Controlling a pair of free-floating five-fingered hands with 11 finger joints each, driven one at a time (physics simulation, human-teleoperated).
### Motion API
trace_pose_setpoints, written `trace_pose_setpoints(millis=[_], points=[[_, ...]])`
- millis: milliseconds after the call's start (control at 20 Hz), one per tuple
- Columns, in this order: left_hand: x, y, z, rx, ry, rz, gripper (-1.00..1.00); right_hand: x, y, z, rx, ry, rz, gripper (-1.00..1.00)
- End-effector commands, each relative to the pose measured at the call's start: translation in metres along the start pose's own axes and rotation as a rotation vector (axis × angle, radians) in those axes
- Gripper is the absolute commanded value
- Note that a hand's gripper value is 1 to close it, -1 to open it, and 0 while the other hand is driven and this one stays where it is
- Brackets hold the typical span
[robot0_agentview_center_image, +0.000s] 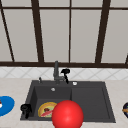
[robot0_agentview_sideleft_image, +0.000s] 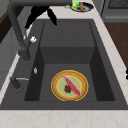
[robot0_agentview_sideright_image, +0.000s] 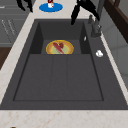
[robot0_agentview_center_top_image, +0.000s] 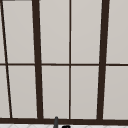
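My right hand (robot0_agentview_center_image: 65, 72) hovers open just right of the grey faucet (robot0_agentview_center_image: 56, 71), above the sink's back ledge. In the left side view this right hand (robot0_agentview_sideleft_image: 40, 11) has its fingers spread and pointing down, and in the right side view the right hand (robot0_agentview_sideright_image: 83, 8) is beside the faucet (robot0_agentview_sideright_image: 96, 22). My left hand (robot0_agentview_center_image: 25, 109) hangs at the sink's front left corner, fingers down, holding nothing; the left hand (robot0_agentview_sideright_image: 23, 3) is over the counter. A yellow plate (robot0_agentview_center_image: 44, 108) (robot0_agentview_sideleft_image: 58, 86) with a red strip of food (robot0_agentview_sideleft_image: 72, 86) lies in the left basin.
A big red ball (robot0_agentview_center_image: 67, 115) covers the sink's front edge. A blue plate (robot0_agentview_center_image: 6, 106) (robot0_agentview_sideright_image: 57, 8) sits on the left counter, a dark plate (robot0_agentview_center_image: 125, 110) (robot0_agentview_sideleft_image: 87, 7) on the right. A small white object (robot0_agentview_center_image: 75, 83) (robot0_agentview_sideleft_image: 33, 39) rests on the back ledge.
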Motion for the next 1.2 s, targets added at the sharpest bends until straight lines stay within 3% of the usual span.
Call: trace_pose_setpoints(millis=[0, 50, 100, 550, 750, 850, 900, 950, 1150], points=[[0.000, 0.000, 0.000, 0.000, 0.000, 0.000, 0.00, -0.002, 0.000, -0.019, 0.119, -0.003, 0.008, -1.00], [0.000, 0.000, 0.000, 0.000, 0.000, 0.000, 0.00, -0.002, 0.000, -0.024, 0.143, -0.003, 0.002, 1.00], [0.000, 0.000, 0.000, 0.000, 0.000, 0.000, 0.00, -0.002, -0.001, -0.029, 0.156, -0.007, 0.018, 1.00], [0.000, 0.000, 0.000, 0.000, 0.000, 0.000, 0.00, -0.011, 0.009, -0.072, 0.286, -0.015, -0.072, 1.00], [0.000, 0.000, 0.000, 0.000, 0.000, 0.000, 0.00, -0.019, 0.023, -0.083, 0.295, -0.014, -0.116, 1.00], [0.000, 0.000, 0.000, 0.000, 0.000, 0.000, 0.00, -0.020, 0.017, -0.081, 0.249, 0.003, -0.093, 1.00], [0.000, 0.000, 0.000, 0.000, 0.000, 0.000, 0.00, -0.021, 0.019, -0.078, 0.223, -0.003, -0.081, -1.00], [0.000, 0.000, 0.000, 0.000, 0.000, 0.000, 0.00, -0.022, 0.014, -0.066, 0.138, -0.001, -0.047, -1.00], [0.000, 0.000, 0.000, 0.000, 0.000, 0.000, 0.00, -0.021, 0.010, -0.059, 0.082, 0.029, -0.002, -1.00]])
